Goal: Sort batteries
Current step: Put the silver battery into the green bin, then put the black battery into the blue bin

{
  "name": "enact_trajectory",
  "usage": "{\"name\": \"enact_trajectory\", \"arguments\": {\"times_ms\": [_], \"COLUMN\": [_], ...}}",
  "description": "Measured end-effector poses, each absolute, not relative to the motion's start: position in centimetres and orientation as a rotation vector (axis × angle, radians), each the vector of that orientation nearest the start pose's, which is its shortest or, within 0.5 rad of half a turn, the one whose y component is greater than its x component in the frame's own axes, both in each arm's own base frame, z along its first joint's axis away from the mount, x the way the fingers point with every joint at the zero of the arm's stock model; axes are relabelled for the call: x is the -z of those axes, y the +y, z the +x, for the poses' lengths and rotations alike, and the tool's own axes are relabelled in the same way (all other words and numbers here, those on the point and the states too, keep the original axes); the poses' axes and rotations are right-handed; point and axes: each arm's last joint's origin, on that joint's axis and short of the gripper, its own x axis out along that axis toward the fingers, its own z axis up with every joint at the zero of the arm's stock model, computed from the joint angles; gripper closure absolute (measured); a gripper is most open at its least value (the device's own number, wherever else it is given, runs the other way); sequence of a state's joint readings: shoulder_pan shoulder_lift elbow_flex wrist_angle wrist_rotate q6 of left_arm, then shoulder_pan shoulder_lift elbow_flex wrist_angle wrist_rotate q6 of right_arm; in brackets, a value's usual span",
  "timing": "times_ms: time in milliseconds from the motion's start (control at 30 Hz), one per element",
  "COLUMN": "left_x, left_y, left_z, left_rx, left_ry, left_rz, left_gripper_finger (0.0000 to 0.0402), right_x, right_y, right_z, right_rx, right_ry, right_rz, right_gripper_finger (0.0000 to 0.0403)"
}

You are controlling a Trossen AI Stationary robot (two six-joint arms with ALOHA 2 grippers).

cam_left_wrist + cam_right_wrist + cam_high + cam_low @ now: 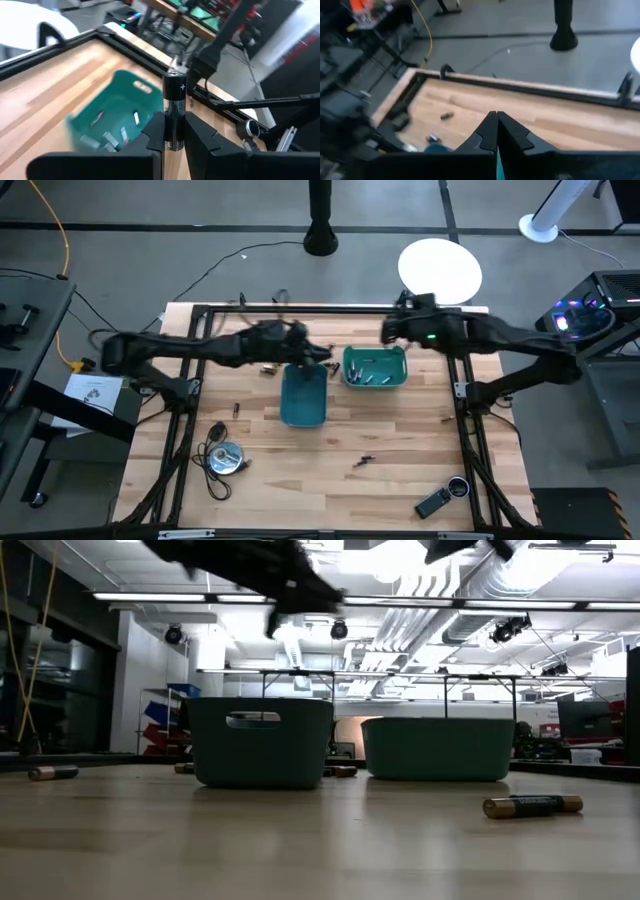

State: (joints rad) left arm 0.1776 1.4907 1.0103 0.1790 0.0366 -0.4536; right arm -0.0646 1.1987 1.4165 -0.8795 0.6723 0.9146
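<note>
High view shows the left gripper [322, 358] at centre frame above the left teal bin [303, 397], jaws clamped on an upright black battery [174, 110]; the right gripper [388, 330] hovers upper right of centre, jaws closed and empty, beside the right teal bin [375, 367] holding batteries [368, 376].

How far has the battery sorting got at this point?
Partly done. Several batteries already lie in the right-hand bin. The left hand holds one black battery above the other bin. Loose batteries remain on the table, such as one in front of the bins. The right hand waits, shut.
</note>
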Motion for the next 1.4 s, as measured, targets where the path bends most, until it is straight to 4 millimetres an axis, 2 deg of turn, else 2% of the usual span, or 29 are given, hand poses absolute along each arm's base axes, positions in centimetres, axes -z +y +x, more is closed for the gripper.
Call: {"name": "enact_trajectory", "arguments": {"times_ms": [133, 267, 367, 467, 533, 600, 700, 800, 933, 1067, 1133, 1233, 1400], "left_x": [-26.9, -26.2, -26.6, -27.7, -28.6, -29.6, -30.6, -30.7, -29.7, -26.3, -24.2, -21.2, -19.0], "left_y": [6.5, 7.3, 7.8, 8.5, 9.0, 9.5, 9.9, 9.9, 9.1, 8.1, 7.8, 7.6, 8.2], "left_z": [37.6, 41.4, 43.3, 43.8, 43.0, 41.3, 38.0, 33.9, 27.5, 22.5, 21.2, 20.5, 21.1], "left_rx": [-0.153, -0.149, -0.147, -0.155, -0.156, -0.141, -0.154, -0.221, -0.415, -0.492, -0.452, -0.39, -0.431], "left_ry": [0.28, 0.298, 0.307, 0.366, 0.466, 0.566, 0.706, 0.787, 0.793, 0.867, 0.938, 1.067, 1.243], "left_rz": [-0.397, -0.325, -0.273, -0.275, -0.267, -0.24, -0.245, -0.286, -0.27, -0.263, -0.257, -0.186, -0.029], "left_gripper_finger": [0.0364, 0.0314, 0.0264, 0.0216, 0.0192, 0.0177, 0.017, 0.0171, 0.0172, 0.0172, 0.0172, 0.0172, 0.0172], "right_x": [-41.8, -41.8, -41.5, -41.3, -41.2, -41.2, -41.0, -40.7, -40.3, -39.6, -39.2, -38.5, -37.7], "right_y": [-2.9, -2.7, -2.5, -2.3, -2.2, -2.1, -2.1, -2.1, -2.1, -2.1, -2.1, -2.1, -2.0], "right_z": [19.9, 19.6, 19.8, 20.1, 20.1, 20.1, 20.0, 20.0, 20.5, 21.5, 22.1, 23.1, 24.2], "right_rx": [0.95, 0.95, 0.948, 0.942, 0.934, 0.935, 0.932, 0.933, 0.941, 0.952, 0.955, 0.953, 0.937], "right_ry": [0.218, 0.235, 0.253, 0.271, 0.285, 0.295, 0.324, 0.355, 0.387, 0.419, 0.438, 0.471, 0.519], "right_rz": [0.625, 0.612, 0.604, 0.593, 0.582, 0.577, 0.566, 0.557, 0.543, 0.527, 0.52, 0.515, 0.524], "right_gripper_finger": [0.0403, 0.0403, 0.0403, 0.0403, 0.0403, 0.0403, 0.0403, 0.0403, 0.0403, 0.0403, 0.0403, 0.0403, 0.0403]}}
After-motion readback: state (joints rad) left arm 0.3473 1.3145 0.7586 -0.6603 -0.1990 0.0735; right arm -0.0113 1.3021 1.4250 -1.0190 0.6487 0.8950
